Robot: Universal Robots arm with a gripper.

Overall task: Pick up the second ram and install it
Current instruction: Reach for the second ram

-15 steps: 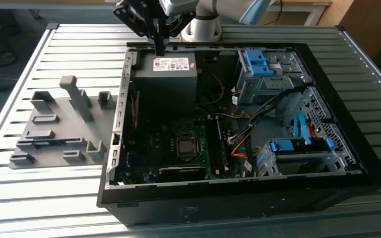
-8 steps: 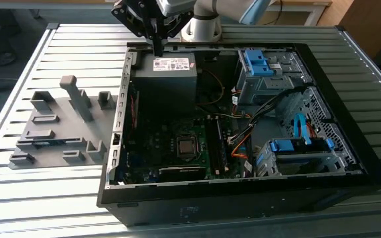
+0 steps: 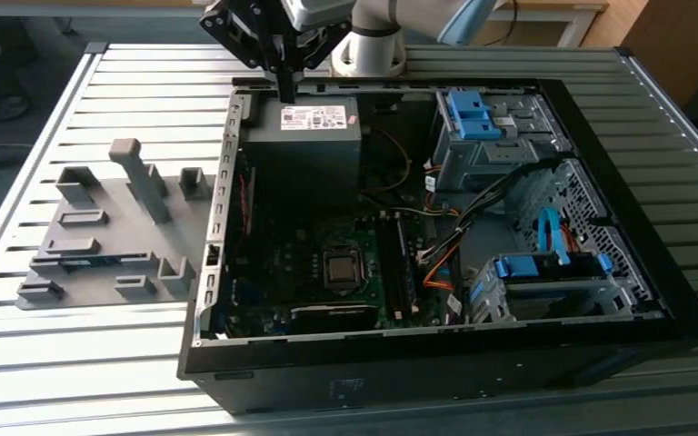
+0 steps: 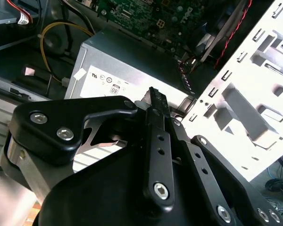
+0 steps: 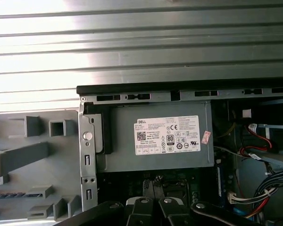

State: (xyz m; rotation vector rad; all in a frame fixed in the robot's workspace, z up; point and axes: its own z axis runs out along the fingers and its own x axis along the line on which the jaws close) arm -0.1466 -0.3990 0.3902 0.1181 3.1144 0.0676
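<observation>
The second ram (image 3: 80,262) is a slim blue-green strip lying in a slot of the grey fixture (image 3: 106,227), towards the exterior view's left, outside the computer case. A dark strip (image 5: 9,194) in the fixture in the first wrist view looks like the same ram. My gripper (image 3: 286,94) hangs over the far edge of the case, just above the labelled power supply (image 3: 304,136). Its fingers are shut together with nothing between them, as both wrist views show (image 4: 153,96) (image 5: 153,186). The gripper is well away from the ram.
The open black computer case (image 3: 446,345) holds the green motherboard (image 3: 324,272), loose cables (image 3: 446,245) and blue drive bays (image 3: 483,113). Upright posts (image 3: 143,177) rise from the fixture. Everything stands on a slatted metal table (image 3: 83,363).
</observation>
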